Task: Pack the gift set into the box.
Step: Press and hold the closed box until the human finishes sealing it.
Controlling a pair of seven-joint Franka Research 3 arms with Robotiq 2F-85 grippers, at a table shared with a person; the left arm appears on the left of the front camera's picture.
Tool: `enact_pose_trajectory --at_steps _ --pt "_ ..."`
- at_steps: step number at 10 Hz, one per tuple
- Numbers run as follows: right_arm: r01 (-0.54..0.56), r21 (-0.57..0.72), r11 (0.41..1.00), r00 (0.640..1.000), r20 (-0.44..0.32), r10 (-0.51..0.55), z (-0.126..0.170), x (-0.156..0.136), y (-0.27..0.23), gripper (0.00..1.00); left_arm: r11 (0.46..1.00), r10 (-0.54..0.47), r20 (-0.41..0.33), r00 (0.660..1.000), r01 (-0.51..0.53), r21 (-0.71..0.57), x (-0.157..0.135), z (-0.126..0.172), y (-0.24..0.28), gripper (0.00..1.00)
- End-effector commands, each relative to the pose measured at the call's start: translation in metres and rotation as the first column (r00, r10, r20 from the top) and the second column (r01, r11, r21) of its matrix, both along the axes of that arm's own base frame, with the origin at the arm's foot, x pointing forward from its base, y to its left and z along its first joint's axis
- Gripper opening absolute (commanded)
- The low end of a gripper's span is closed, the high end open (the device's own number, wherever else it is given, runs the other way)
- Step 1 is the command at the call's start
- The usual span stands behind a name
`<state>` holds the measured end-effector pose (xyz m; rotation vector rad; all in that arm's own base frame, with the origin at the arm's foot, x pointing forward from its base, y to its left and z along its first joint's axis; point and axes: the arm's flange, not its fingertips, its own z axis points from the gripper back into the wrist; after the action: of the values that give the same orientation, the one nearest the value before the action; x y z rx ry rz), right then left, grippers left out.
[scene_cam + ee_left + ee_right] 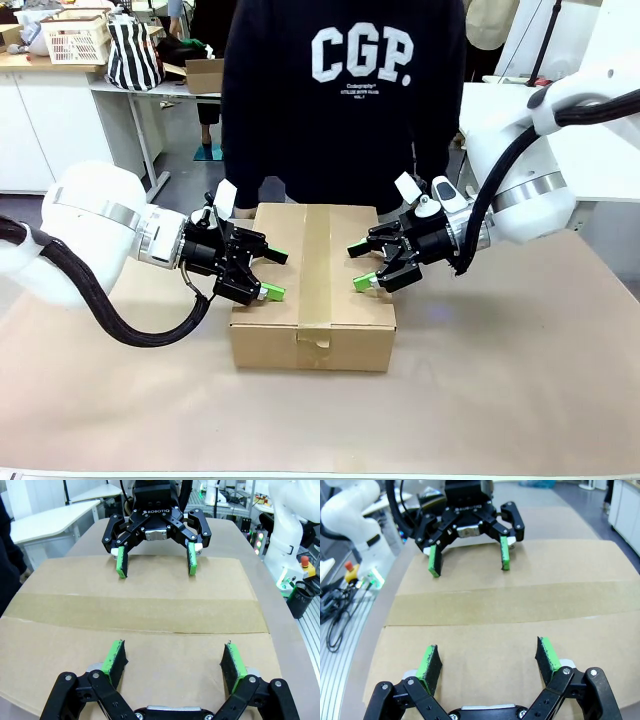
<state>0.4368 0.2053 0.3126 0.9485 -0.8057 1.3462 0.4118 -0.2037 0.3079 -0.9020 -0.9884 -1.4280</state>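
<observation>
The brown cardboard box (314, 305) sits mid-table with its top flaps shut and a strip of tape (316, 262) running along the seam. My left gripper (277, 275) hovers open over the box's left end, holding nothing. Facing it over the right end is my right gripper (358, 267), also open and holding nothing. In the left wrist view my own left gripper (174, 657) stands over the box top (150, 610), with the right gripper (156, 566) opposite. In the right wrist view my right gripper (488, 659) is above the box top (495, 605) and the left gripper (469, 561) faces it. The gift set is hidden.
A person in a dark sweatshirt (345, 100) stands right behind the box at the far edge. The brown table (500, 380) has free room in front of the box and to both sides. Shelves and a small carton (204, 74) stand far behind.
</observation>
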Motion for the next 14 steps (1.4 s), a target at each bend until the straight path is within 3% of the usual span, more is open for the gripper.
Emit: enact_pose_trajectory --at_steps 1,11,12,13,14 --pt "0.003 -0.004 1.0 1.0 -0.002 -0.003 -0.002 0.0 -0.001 1.0 1.0 0.001 0.012 1.0 -0.001 -0.001 -0.001 -0.002 0.0 1.0" --pt "0.0 0.0 1.0 1.0 0.0 0.0 0.0 0.0 0.0 1.0 1.0 0.0 0.0 1.0 0.0 0.0 0.0 0.0 0.0 1.0" --pt "0.104 0.007 0.995 0.979 -0.175 -0.101 0.016 -0.008 -0.005 1.0 1.0 0.012 -0.252 0.968 -0.015 -0.011 0.003 0.019 0.012 1.0" --pt "0.195 0.052 0.979 0.924 -0.344 -0.166 0.035 -0.02 -0.015 1.0 0.991 0.095 -0.445 0.89 -0.127 -0.042 0.003 0.042 0.03 1.0" --pt "0.284 0.039 0.958 0.855 -0.462 -0.235 0.051 -0.033 -0.03 1.0 0.98 0.167 -0.503 0.848 -0.198 -0.008 -0.006 0.067 0.051 1.0"
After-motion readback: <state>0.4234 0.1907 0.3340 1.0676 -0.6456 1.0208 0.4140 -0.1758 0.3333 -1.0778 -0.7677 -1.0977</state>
